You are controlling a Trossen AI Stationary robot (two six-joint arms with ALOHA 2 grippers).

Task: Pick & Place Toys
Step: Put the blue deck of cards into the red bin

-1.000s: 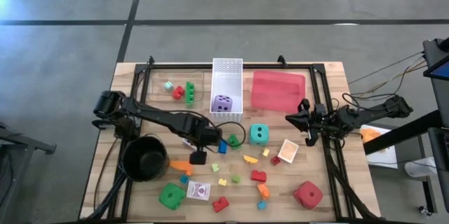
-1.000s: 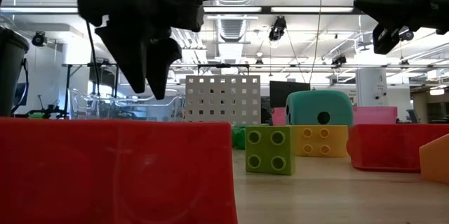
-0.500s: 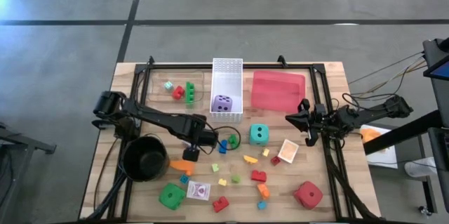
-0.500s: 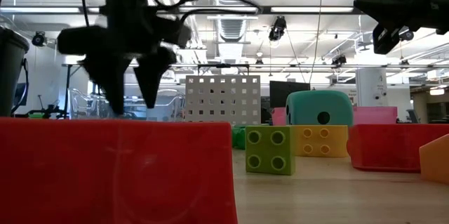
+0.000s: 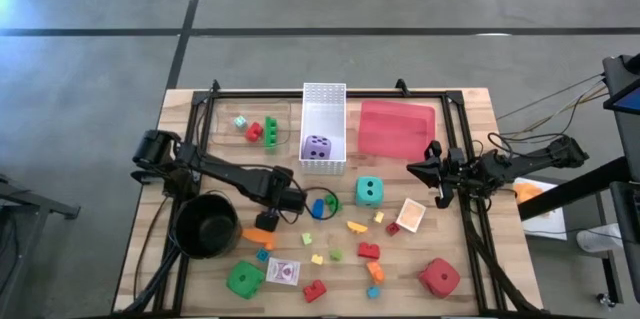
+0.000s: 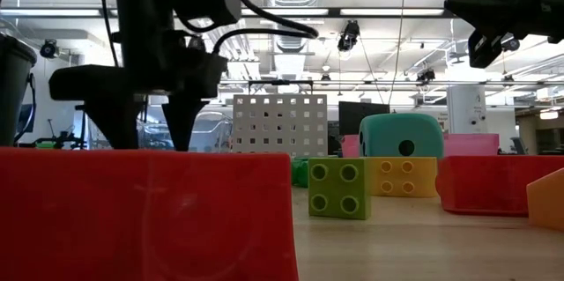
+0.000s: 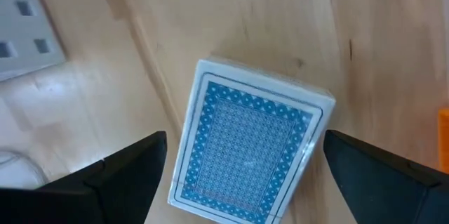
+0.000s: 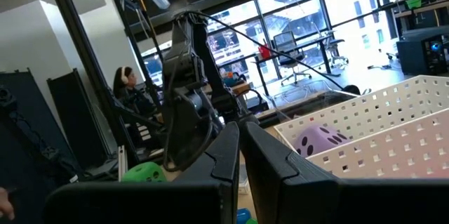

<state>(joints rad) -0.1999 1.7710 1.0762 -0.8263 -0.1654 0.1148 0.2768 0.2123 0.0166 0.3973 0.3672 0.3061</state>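
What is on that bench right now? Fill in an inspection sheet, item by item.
Surface: pale wooden table top inside a black metal frame.
Job's things: blue-backed card pack flat on the wood; purple die in the white perforated basket; teal die, green die and red die loose, small bricks scattered among them.
Clutter: round black pot; red tray.
Grippers: left tool open, low over the card pack, one finger on each side; right tool shut, raised at the table's right side.
Cables: black loop by the left tool.
Surroundings: grey floor; a person seated at a far desk.
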